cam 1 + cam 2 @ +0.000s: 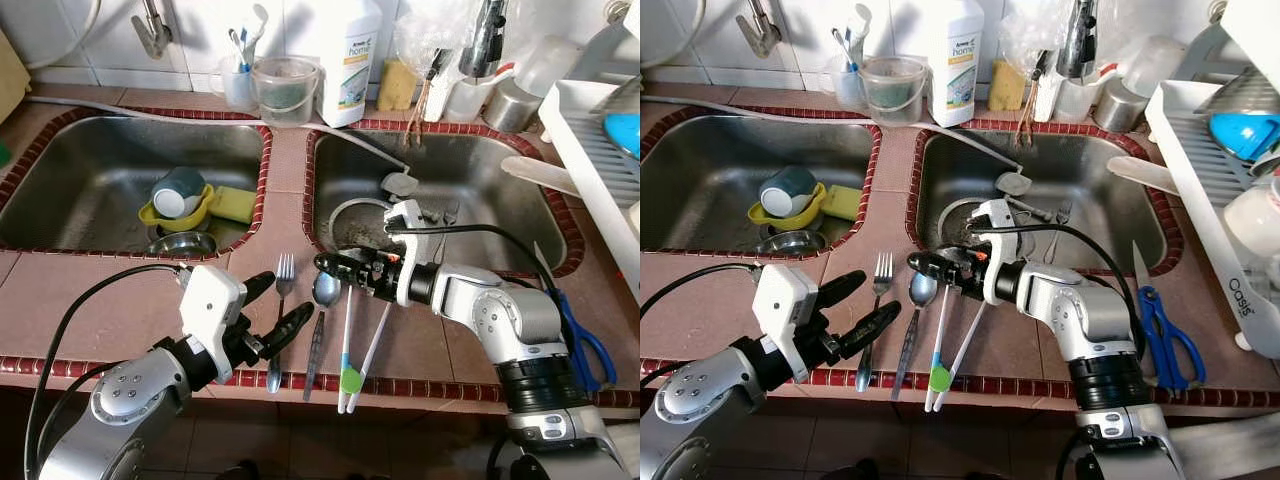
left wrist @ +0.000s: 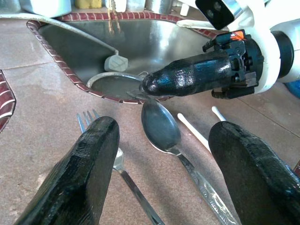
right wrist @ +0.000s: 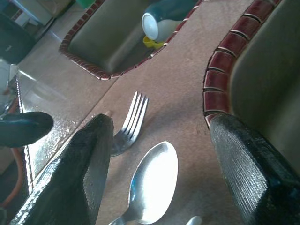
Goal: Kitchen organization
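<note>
Lying side by side on the tiled desk [image 1: 120, 300] in front of the two sinks in the left eye view: fork [image 1: 280, 310], spoon [image 1: 320, 320], two chopsticks [image 1: 352, 345]. Hovering beside the fork, left claw [image 1: 275, 307], fingers spread. Reaching over the spoon's bowl from the right sink's edge, right claw [image 1: 335, 265], spread too.

Showing blue scissors [image 1: 1165, 335] on the desk's right end in the right eye view.

Framing fork [image 2: 119, 164] and spoon [image 2: 164, 131] between spread fingers [image 2: 84, 173] in the left wrist view.

Looking down on spoon [image 3: 152, 180] and fork [image 3: 131, 122] in the right wrist view, nothing pinched.
</note>
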{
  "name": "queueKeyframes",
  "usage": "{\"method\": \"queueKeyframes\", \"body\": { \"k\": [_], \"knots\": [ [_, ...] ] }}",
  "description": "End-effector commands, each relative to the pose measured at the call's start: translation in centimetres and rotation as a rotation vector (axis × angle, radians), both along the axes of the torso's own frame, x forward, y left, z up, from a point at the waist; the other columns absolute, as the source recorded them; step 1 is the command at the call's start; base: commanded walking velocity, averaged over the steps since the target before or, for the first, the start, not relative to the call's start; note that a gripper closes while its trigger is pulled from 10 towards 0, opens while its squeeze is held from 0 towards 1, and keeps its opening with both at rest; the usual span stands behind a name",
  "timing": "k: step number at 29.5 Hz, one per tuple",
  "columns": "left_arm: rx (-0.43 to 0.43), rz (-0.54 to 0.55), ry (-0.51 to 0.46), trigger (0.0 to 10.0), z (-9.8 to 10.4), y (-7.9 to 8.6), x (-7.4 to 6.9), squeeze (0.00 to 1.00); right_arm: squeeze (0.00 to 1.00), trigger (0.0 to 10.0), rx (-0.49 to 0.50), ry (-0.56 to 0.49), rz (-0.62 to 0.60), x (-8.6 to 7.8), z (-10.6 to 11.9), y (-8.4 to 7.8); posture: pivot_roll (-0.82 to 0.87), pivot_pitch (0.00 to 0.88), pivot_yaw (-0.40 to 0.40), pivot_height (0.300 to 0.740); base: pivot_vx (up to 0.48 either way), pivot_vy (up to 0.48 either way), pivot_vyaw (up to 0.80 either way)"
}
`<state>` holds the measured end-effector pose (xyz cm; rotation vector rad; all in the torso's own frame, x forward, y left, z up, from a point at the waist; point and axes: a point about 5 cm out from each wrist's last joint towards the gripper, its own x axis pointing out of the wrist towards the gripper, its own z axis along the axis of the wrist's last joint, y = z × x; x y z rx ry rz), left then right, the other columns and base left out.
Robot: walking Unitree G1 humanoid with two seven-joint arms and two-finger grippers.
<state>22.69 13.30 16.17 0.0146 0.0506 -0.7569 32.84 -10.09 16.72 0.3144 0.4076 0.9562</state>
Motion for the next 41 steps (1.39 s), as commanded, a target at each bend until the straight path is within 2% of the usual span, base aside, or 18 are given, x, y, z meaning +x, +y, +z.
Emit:
{"method": "queueKeyframes", "body": {
  "k": [1, 13, 15, 17, 18, 20, 39, 40, 41],
  "knots": [
    [-0.003, -0.001, -0.008, 10.0, 0.2, -0.2, -0.2, 0.0, 0.0, 10.0, -0.017, 0.018, -0.003, -0.4, -0.4, -0.1, 0.0, 0.214, -0.038, 0.74, 0.0, 0.0, 0.0],
    [-0.003, 0.001, -0.006, 10.0, 0.2, -0.2, -0.3, 0.0, 0.0, 10.0, -0.024, 0.104, -0.033, -1.0, -2.5, -0.1, 0.01, 0.219, -0.036, 0.74, 0.0, 0.0, 0.0],
    [-0.003, 0.001, -0.006, 10.0, 0.2, -0.1, -0.3, 0.0, 0.0, 9.2, -0.018, 0.108, -0.037, -0.9, -2.6, -0.1, 0.01, 0.219, -0.036, 0.74, 0.0, 0.0, 0.0],
    [-0.003, 0.002, -0.005, 10.0, 0.2, -0.1, -0.3, 0.0, 0.0, 8.9, -0.017, 0.109, -0.04, -0.9, -2.6, -0.1, 0.01, 0.22, -0.036, 0.74, 0.0, 0.0, 0.0],
    [-0.002, 0.003, -0.005, 10.0, 0.2, -0.1, -0.3, 0.0, 0.0, 0.4, -0.012, 0.114, -0.044, -0.8, -2.6, -0.2, 0.01, 0.22, -0.036, 0.74, 0.0, 0.0, 0.0],
    [-0.002, 0.004, -0.005, 10.0, 0.2, -0.1, -0.3, 0.0, 0.0, 0.0, -0.006, 0.118, -0.048, -0.8, -2.7, -0.3, 0.01, 0.22, -0.036, 0.74, 0.0, 0.0, 0.0],
    [-0.003, -0.001, -0.001, 10.0, 0.2, -0.2, -0.6, 0.0, 0.0, 0.0, -0.004, 0.091, -0.081, -0.6, -3.0, -0.7, 0.02, 0.212, -0.037, 0.74, 0.0, 0.0, 0.0],
    [-0.004, 0.0, -0.001, 10.0, 0.2, -0.2, -0.6, 0.0, 0.0, 0.5, -0.003, 0.09, -0.081, -0.7, -3.0, -0.6, 0.02, 0.211, -0.037, 0.74, 0.0, 0.0, 0.0],
    [-0.004, 0.0, 0.0, 10.0, 0.2, -0.2, -0.6, 0.0, 0.0, 0.5, -0.002, 0.09, -0.08, -0.7, -3.0, -0.6, 0.02, 0.211, -0.037, 0.74, 0.0, 0.0, 0.0]
  ]
}}
